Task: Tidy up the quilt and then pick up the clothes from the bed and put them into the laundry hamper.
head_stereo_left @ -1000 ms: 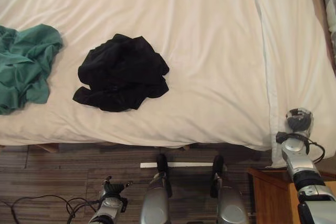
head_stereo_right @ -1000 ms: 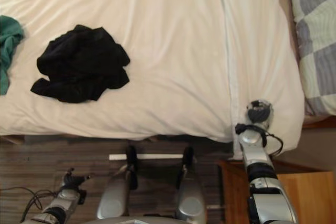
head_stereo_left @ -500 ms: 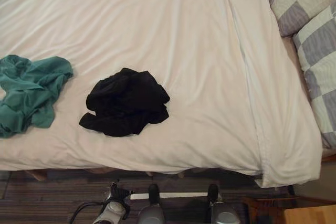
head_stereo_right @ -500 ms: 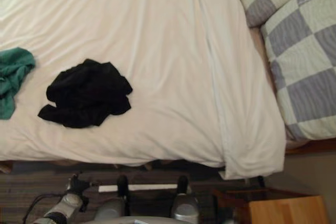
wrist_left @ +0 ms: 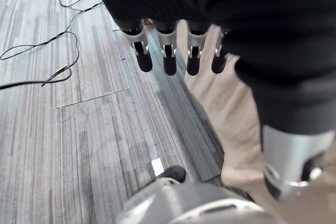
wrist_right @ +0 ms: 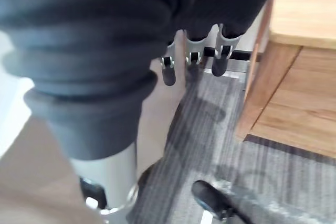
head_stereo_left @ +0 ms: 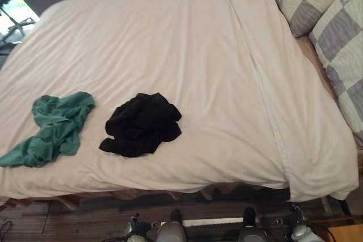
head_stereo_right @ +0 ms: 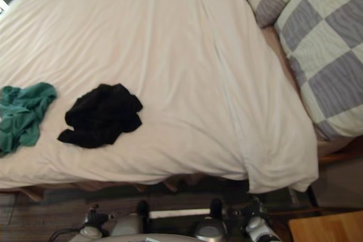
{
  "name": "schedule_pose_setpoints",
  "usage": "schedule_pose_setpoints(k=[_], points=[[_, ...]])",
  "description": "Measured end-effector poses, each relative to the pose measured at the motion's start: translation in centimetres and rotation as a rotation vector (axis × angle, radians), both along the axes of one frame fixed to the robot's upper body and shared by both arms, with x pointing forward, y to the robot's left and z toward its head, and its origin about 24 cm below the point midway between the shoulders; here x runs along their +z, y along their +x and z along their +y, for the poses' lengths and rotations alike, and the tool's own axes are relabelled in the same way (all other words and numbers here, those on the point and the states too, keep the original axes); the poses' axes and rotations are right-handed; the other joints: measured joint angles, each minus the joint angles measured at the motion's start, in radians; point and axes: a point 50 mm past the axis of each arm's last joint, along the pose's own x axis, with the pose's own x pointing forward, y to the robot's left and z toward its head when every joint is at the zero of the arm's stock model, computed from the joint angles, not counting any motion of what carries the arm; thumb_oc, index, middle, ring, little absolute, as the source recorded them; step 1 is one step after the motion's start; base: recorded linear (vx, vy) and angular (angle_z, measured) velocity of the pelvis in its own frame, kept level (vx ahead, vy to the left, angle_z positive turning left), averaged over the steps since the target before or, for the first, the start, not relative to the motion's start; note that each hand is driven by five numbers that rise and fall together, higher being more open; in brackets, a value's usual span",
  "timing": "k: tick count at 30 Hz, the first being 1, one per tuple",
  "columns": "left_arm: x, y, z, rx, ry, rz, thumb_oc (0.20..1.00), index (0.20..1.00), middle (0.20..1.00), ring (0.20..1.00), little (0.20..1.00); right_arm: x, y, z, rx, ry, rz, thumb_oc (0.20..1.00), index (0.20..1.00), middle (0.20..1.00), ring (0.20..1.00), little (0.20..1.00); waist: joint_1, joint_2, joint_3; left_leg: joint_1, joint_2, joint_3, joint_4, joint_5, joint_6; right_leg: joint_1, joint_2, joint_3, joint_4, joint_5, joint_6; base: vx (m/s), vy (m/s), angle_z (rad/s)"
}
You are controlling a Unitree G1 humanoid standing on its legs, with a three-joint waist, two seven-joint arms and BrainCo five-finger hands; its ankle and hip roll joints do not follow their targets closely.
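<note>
1. On the bed's near left, your black garment (head_stereo_left: pixel 142 124) and green garment (head_stereo_left: pixel 52 130) lie just apart on the smoothed quilt (head_stereo_left: pixel 215 72).
2. Below the bed's near edge, your left hand (wrist_left: pixel 173 51) and right hand (wrist_right: pixel 194 51) hang over the floor (wrist_left: pixel 79 129), fingers (wrist_left: pixel 168 59) relaxed, empty.

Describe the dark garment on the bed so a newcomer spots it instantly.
A white quilt covers the bed. Near its front edge, toward the left, lie two crumpled garments apart from each other. The black garment is the right one; its neighbour is the green garment.
</note>
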Motion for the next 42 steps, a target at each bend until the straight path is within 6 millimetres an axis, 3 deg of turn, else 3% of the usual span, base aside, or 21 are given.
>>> schedule_pose_setpoints(k=[3, 5, 6, 7, 9, 11, 13, 15, 17, 23, 24, 26, 28, 30, 33, 35, 36, 38, 40, 41, 42], points=[[0.2, 0.6, -0.1, 0.010, 0.001, -0.020, 1.000, 1.000, 1.000, 1.000, 1.000, -0.2, -1.3, -0.3, -0.034, 0.010, 0.010, 1.000, 1.000, 1.000, 1.000, 1.000, -0.005, 0.015, -0.011, -0.008, 0.109, 0.003, -0.033, 0.033, -0.010, 0.004, -0.026, -0.033, -0.005, 0.019, 0.044, -0.09, 0.633, 0.28], [0.1, 0.7, -0.6, 0.004, -0.009, -0.026, 1.000, 1.000, 1.000, 1.000, 1.000, -0.5, -3.3, -1.4, -0.041, -0.012, 0.070, 1.000, 1.000, 1.000, 1.000, 1.000, -0.041, 0.033, -0.029, -0.009, 0.145, 0.027, -0.079, 0.069, 0.044, 0.031, -0.049, -0.061, 0.006, 0.016, 0.074, -0.04, 0.285, 0.66], [0.0, 0.6, -1.2, -0.002, -0.021, -0.027, 1.000, 1.000, 1.000, 1.000, 1.000, -0.5, -4.6, -2.4, -0.060, -0.028, 0.108, 1.000, 1.000, 1.000, 1.000, 1.000, -0.043, 0.069, -0.046, 0.011, 0.138, 0.023, -0.112, 0.087, -0.006, 0.041, -0.064, -0.074, 0.020, 0.021, 0.115, -0.07, 0.192, 0.38], [0.3, 0.9, 0.2, -0.002, 0.013, -0.024, 1.000, 1.000, 1.000, 1.000, 1.000, -1.5, -5.5, -0.5, -0.069, 0.020, 0.147, 1.000, 1.000, 1.000, 1.000, 1.000, -0.049, -0.012, -0.049, 0.021, 0.069, 0.028, -0.123, 0.093, -0.064, 0.044, -0.145, -0.073, 0.041, 0.029, 0.116, -0.12, 0.331, 0.44], [1.3, 1.6, 3.7, 0.000, 0.107, -0.025, 1.000, 1.000, 1.000, 1.000, 1.000, -2.5, -6.0, 3.3, -0.072, 0.113, 0.157, 1.000, 1.000, 1.000, 1.000, 1.000, -0.043, -0.113, -0.044, 0.004, -0.029, 0.035, -0.100, 0.090, -0.056, -0.048, -0.283, -0.097, 0.214, 0.101, 0.084, -0.11, 0.489, 0.45], [1.3, 1.0, 4.3, -0.018, 0.118, -0.001, 1.000, 1.000, 1.000, 1.000, 1.000, -2.4, -6.2, 3.0, -0.071, 0.103, 0.161, 1.000, 1.000, 1.000, 1.000, 1.000, -0.018, -0.119, -0.039, 0.039, -0.056, 0.070, -0.096, 0.068, -0.014, -0.095, -0.326, -0.171, 0.289, 0.245, 0.041, -0.04, 0.516, -0.10], [0.9, 0.0, 4.0, -0.017, 0.110, 0.028, 1.000, 1.000, 1.000, 1.000, 1.000, -2.1, -5.6, 2.4, -0.042, 0.087, 0.145, 1.000, 1.000, 1.000, 1.000, 1.000, 0.002, -0.079, -0.030, 0.069, -0.059, 0.083, -0.092, 0.031, 0.051, -0.150, -0.249, -0.160, 0.399, 0.087, 0.109, -0.02, 0.479, -0.25], [0.6, -0.6, 3.7, -0.014, 0.098, 0.055, 1.000, 1.000, 1.000, 1.000, 1.000, -1.3, -3.5, 3.2, 0.040, 0.113, 0.063, 1.000, 1.000, 1.000, 1.000, 1.000, -0.009, -0.042, -0.011, 0.097, -0.033, 0.075, -0.136, 0.045, 0.061, -0.223, -0.016, -0.062, 0.560, -0.161, 0.048, 0.01, 0.279, 0.03], [0.3, -0.9, 2.8, -0.016, 0.068, 0.066, 1.000, 1.000, 1.000, 1.000, 1.000, -0.9, -1.8, 3.7, 0.074, 0.123, 0.010, 1.000, 1.000, 1.000, 1.000, 1.000, -0.016, -0.022, 0.003, 0.110, -0.078, 0.063, -0.136, 0.051, 0.055, -0.194, 0.080, -0.077, 0.461, -0.243, -0.005, 0.06, 0.210, 0.37], [0.5, 1.4, -0.1, -0.030, -0.003, -0.052, 1.000, 1.000, 1.000, 1.000, 1.000, 1.2, 3.4, 3.3, 0.180, 0.071, -0.098, 1.000, 1.000, 1.000, 1.000, 1.000, 0.014, -0.008, 0.063, -0.110, -0.156, 0.030, 0.300, 0.209, -0.085, -0.118, -0.027, -0.024, 0.370, -0.193, -0.041, -0.08, 0.336, 0.15], [0.6, 1.7, -0.7, -0.045, -0.015, -0.068, 1.000, 1.000, 1.000, 1.000, 1.000, 1.6, 3.4, 2.1, 0.161, 0.045, -0.107, 1.000, 1.000, 1.000, 1.000, 1.000, -0.012, 0.011, 0.064, -0.129, -0.115, 0.035, 0.323, 0.188, -0.077, -0.099, -0.025, -0.042, 0.333, -0.174, -0.023, -0.04, 0.834, 0.26], [0.4, 1.1, -0.8, -0.055, -0.015, -0.054, 1.000, 1.000, 1.000, 1.000, 1.000, 1.8, 4.0, 2.5, 0.124, 0.073, -0.135, 1.000, 1.000, 1.000, 1.000, 1.000, -0.035, 0.058, 0.039, -0.006, 0.167, 0.051, -0.023, 0.116, -0.035, -0.136, 0.048, -0.004, 0.326, -0.171, -0.001, -0.06, 0.817, -0.55], [0.6, 2.5, -1.3, -0.069, -0.019, -0.074, 1.000, 1.000, 1.000, 1.000, 1.000, 2.2, 3.8, 1.3, 0.113, 0.050, -0.143, 1.000, 1.000, 1.000, 1.000, 1.000, -0.049, 0.047, 0.036, 0.053, 0.188, 0.008, -0.094, 0.107, -0.042, -0.173, 0.020, 0.037, 0.338, -0.163, 0.006, -0.15, 0.830, -0.59], [1.1, 3.8, -2.5, -0.108, -0.050, -0.145, 1.000, 1.000, 1.000, 1.000, 1.000, 3.1, 3.3, 0.0, 0.121, 0.047, -0.189, 1.000, 1.000, 1.000, 1.000, 1.000, -0.035, 0.083, 0.011, 0.025, 0.159, -0.122, 0.016, 0.061, -0.079, -0.218, -0.014, 0.063, 0.363, -0.139, 0.055, -0.10, 0.393, -0.22], [0.5, 3.3, -4.3, -0.147, -0.085, -0.097, 1.000, 1.000, 1.000, 1.000, 1.000, 2.7, 2.4, -1.6, 0.096, 0.013, -0.120, 1.000, 1.000, 1.000, 1.000, 1.000, -0.091, 0.113, -0.011, 0.171, 0.103, -0.048, -0.139, 0.106, -0.038, -0.190, -0.063, 0.063, 0.365, -0.103, 0.099, -0.16, 0.362, -0.02], [1.9, 4.4, -2.4, -0.212, -0.078, -0.183, 1.000, 1.000, 1.000, 1.000, 1.000, 1.0, 1.7, 1.2, 0.055, 0.117, -0.075, 1.000, 1.000, 1.000, 1.000, 1.000, -0.087, -0.014, -0.033, 0.205, -0.043, 0.065, -0.188, 0.025, -0.062, -0.251, -0.240, -0.040, 0.370, 0.005, 0.091, -0.23, 0.314, -0.50], [2.0, 4.2, -1.5, -0.237, -0.045, -0.180, 1.000, 1.000, 1.000, 1.000, 1.000, 0.4, 1.8, 3.0, 0.066, 0.159, -0.058, 1.000, 1.000, 1.000, 1.000, 1.000, -0.037, -0.036, -0.024, 0.197, -0.087, 0.115, -0.160, 0.006, -0.032, -0.260, -0.300, -0.178, 0.297, 0.145, 0.058, -0.22, 0.394, -0.90], [1.0, 2.4, -1.4, -0.203, -0.041, -0.096, 1.000, 1.000, 1.000, 1.000, 1.000, -0.8, -0.2, 5.4, 0.077, 0.224, -0.018, 1.000, 1.000, 1.000, 1.000, 1.000, -0.042, -0.056, -0.035, 0.172, -0.156, 0.096, -0.096, -0.040, 0.087, -0.159, -0.300, -0.340, 0.258, 0.227, 0.042, -0.25, 0.507, -0.44], [0.0, 0.9, -0.8, -0.101, -0.032, -0.004, 1.000, 1.000, 1.000, 1.000, 1.000, -0.9, 0.3, 4.9, 0.089, 0.204, 0.011, 1.000, 1.000, 1.000, 1.000, 1.000, -0.020, -0.015, -0.033, 0.181, -0.101, 0.111, -0.091, -0.044, 0.102, -0.212, -0.142, -0.227, 0.560, -0.116, 0.037, -0.14, 0.310, -0.26], [-0.4, -1.2, 0.6, -0.026, -0.007, 0.083, 1.000, 1.000, 1.000, 1.000, 1.000, -1.0, 0.1, 4.5, 0.046, 0.213, 0.003, 1.000, 1.000, 1.000, 1.000, 1.000, -0.025, -0.001, -0.037, 0.193, -0.097, 0.080, -0.120, -0.027, 0.085, -0.214, 0.018, -0.060, 0.614, -0.244, 0.057, -0.07, 0.189, 0.08], [-0.6, -2.5, 1.0, -0.009, 0.007, 0.139, 1.000, 1.000, 1.000, 1.000, 1.000, -1.2, -0.5, 4.1, 0.020, 0.208, 0.023, 1.000, 1.000, 1.000, 1.000, 1.000, -0.024, -0.006, -0.038, 0.209, -0.115, 0.078, -0.141, -0.016, 0.089, -0.168, 0.051, -0.020, 0.542, -0.262, 0.044, 0.00, 0.002, 0.19]])
